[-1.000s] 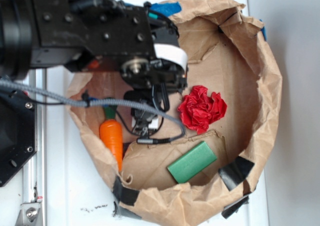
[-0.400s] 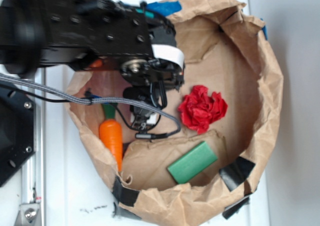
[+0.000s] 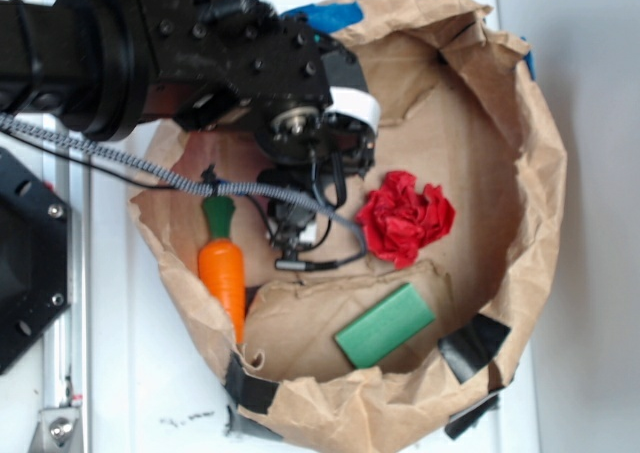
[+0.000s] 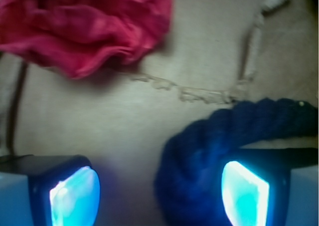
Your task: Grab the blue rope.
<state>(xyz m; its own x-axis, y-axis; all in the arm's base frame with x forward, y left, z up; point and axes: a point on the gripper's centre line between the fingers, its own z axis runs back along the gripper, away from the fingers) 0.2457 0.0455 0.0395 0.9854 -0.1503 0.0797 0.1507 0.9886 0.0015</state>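
Claw (image 4: 159, 196) spread wide | blue rope (image 4: 209, 151) curls against right finger

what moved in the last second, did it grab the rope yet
The arm moved slightly down, carrying the gripper with it. Its fingers are open, with the blue rope lying against one finger, not gripped. The carrot, red cloth and green block stayed put.

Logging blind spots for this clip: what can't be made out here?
- Rope: exterior view, hidden under the arm; wrist view, its ends run off the right and bottom edges.
- Claw: wrist view cuts off the fingertips; whether the right finger touches the rope is unclear.
- Red cloth: wrist view, blurred, cut by the top edge.
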